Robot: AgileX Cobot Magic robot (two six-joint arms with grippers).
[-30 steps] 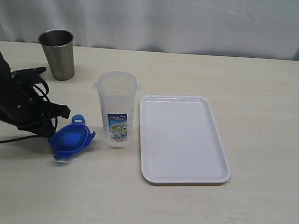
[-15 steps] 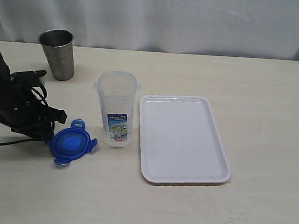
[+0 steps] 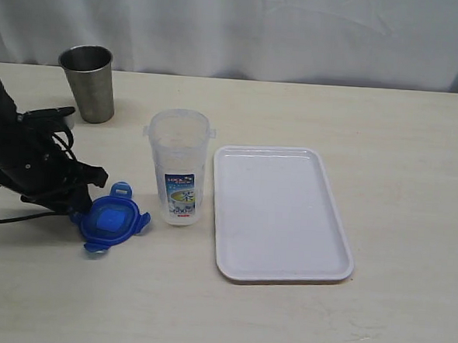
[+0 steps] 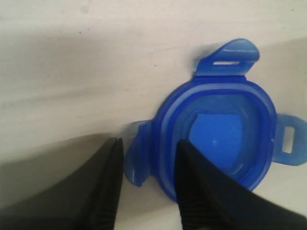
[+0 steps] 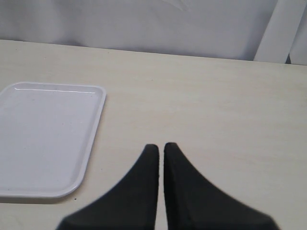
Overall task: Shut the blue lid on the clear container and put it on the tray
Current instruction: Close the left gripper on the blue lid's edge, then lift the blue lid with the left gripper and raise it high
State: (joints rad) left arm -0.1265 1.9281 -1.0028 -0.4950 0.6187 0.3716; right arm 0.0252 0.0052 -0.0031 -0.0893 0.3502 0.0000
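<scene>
My left tool [image 4: 149, 146] has just let go. Its jaws, clamped a second ago, now stand spread, with one snap flap of the blue lid [image 3: 111, 219] loose between them. The lid, tilted up a moment back, now lies flat on the worktop [image 3: 401, 151] just beside the clear container [image 3: 179, 168], on the side away from the tray [image 3: 288, 222]. The container stands open-topped next to the tray, not on it. My right tool [image 5: 160, 148] is pressed together, empty. I judge the lid needs a fresh grasp before any closing.
</scene>
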